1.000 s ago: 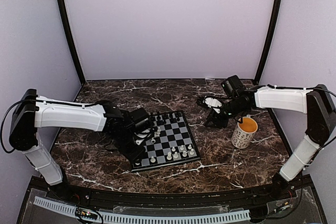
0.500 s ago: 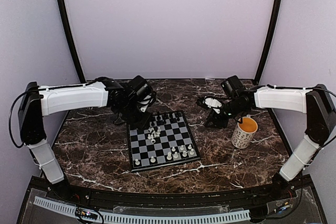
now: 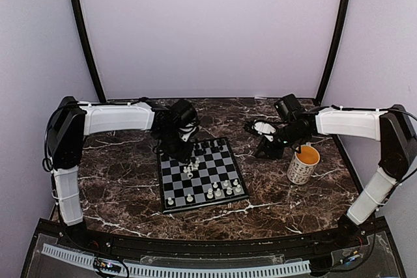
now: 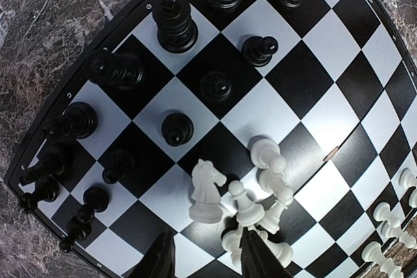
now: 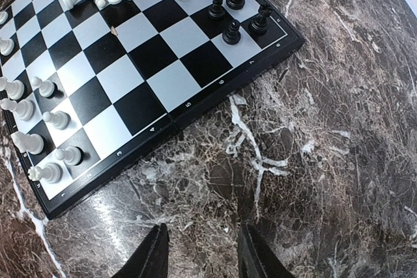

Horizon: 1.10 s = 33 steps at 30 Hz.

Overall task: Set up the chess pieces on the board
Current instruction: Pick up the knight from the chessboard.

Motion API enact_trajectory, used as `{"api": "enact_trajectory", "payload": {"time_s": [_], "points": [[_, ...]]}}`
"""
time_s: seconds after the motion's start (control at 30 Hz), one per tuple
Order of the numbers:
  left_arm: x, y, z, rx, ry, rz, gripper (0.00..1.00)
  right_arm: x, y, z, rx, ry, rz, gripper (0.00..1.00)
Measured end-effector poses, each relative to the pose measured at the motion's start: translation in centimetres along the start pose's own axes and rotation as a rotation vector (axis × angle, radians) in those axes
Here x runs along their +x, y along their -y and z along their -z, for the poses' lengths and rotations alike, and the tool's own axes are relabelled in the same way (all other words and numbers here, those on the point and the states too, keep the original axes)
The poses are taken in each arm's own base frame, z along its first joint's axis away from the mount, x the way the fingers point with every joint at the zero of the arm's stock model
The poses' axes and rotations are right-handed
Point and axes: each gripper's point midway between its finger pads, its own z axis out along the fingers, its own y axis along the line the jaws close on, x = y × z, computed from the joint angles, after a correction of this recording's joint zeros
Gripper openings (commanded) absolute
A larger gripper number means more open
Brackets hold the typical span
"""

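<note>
Left claw (image 4: 208, 260) hangs over the board (image 4: 287, 69), jaws about half apart, and I see only checkered squares in the gap, so it holds nothing. Just ahead of the fingertips (image 4: 163, 258) is a white knight (image 4: 207, 192); I can't tell whether it stands or leans. Ahead and slightly right of the claw is a huddle of white pieces (image 4: 264, 216), touching one another, several on their sides. Farther ahead and to the left, the black pieces (image 4: 174, 23) stand loosely along the board's far edge, some off their home squares.

My read on these is that they're tiny, light, rigid and smooth. They're quick to tip or skate away if one finger lands first. I'd straddle the knight across its narrow body, low on the neck above the base, and close gently. The heap is trickier, since pulling one piece will likely drag its neighbours.

Right claw (image 5: 199, 255) hovers off the board over bare marble tabletop (image 5: 339, 161), jaws partly spread and empty. The board's corner sits ahead and to its left, and the mug (image 3: 303, 164) is close beside that arm.
</note>
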Motion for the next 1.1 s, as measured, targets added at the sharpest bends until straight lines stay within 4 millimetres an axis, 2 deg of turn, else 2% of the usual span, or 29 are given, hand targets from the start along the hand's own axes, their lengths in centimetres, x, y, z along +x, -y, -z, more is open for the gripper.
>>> {"api": "enact_trajectory", "payload": {"time_s": [0.37,0.7,1.1], "points": [[0.1,-0.5,-1.7,-0.014,-0.042,-0.022,0.36,0.1,-0.1,-0.1,-0.003,-0.002,0.003,0.38],[0.1,-0.9,-2.4,-0.017,-0.057,-0.036,0.31,0.2,-0.1,-0.2,-0.005,-0.005,0.001,0.37],[0.2,-0.7,-2.7,0.001,-0.066,-0.053,0.18,0.3,-0.1,-0.3,-0.009,-0.009,0.0,0.37]]}}
